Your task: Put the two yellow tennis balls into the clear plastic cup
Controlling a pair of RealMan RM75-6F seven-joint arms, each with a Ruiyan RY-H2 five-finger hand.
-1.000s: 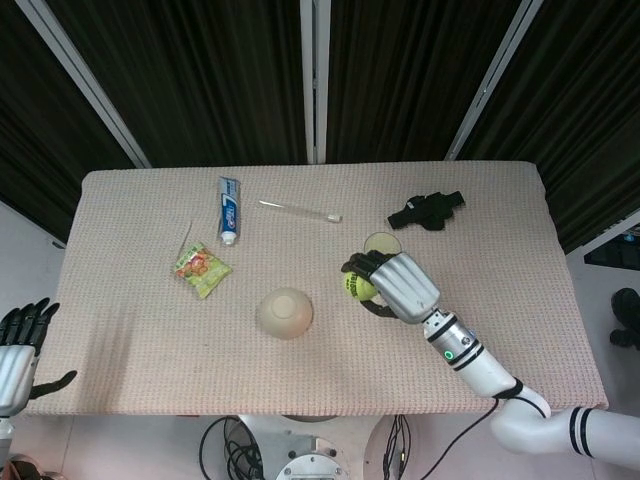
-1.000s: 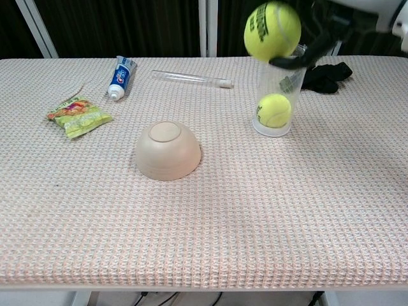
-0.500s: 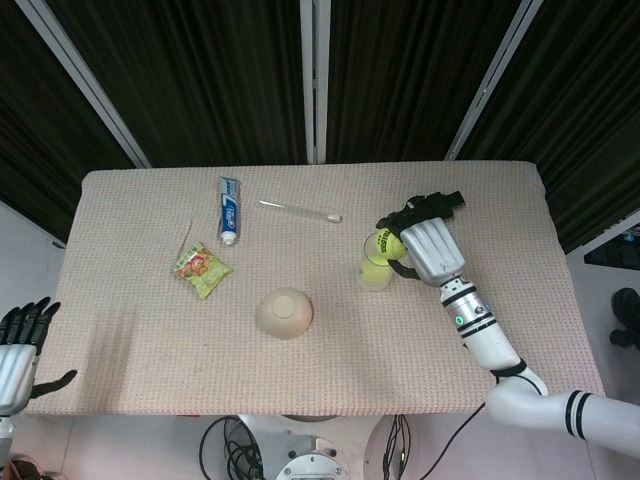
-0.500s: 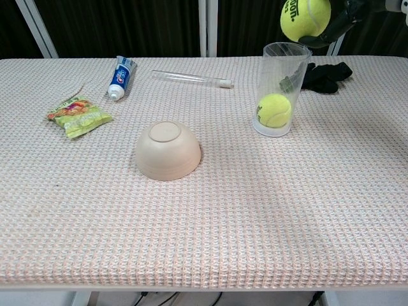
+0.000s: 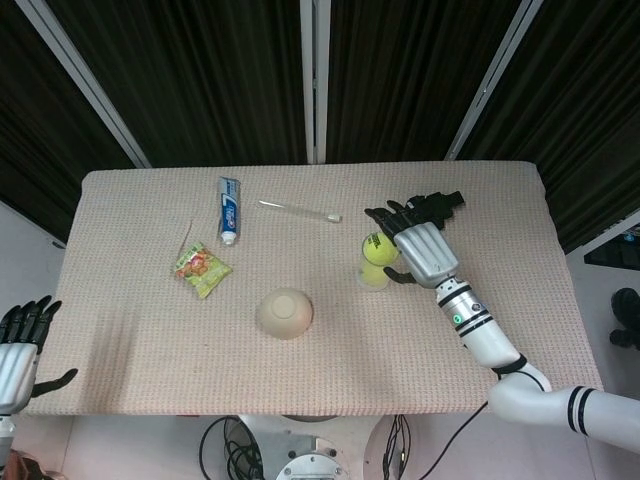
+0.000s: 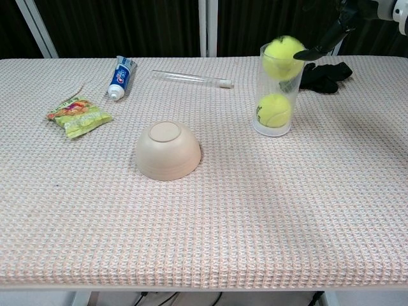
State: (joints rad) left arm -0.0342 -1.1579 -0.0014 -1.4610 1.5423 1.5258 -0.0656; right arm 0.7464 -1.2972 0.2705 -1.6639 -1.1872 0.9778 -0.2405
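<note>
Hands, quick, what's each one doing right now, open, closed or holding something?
Left hand: open, empty, off the table's left edge.
Right hand: open, fingers spread above the cup; the upper ball sits at its mouth, released.

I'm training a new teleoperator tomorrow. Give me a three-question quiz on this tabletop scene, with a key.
1. True or false: the beige bowl stands upright.
2. Where is the upper tennis ball? A) in the right robot hand; B) at the clear plastic cup's mouth; C) on the table
3. Fill in: the toothpaste tube lies beside a clear ____.

Key: 1 false, it is upside down; 2 B; 3 tube.
</note>
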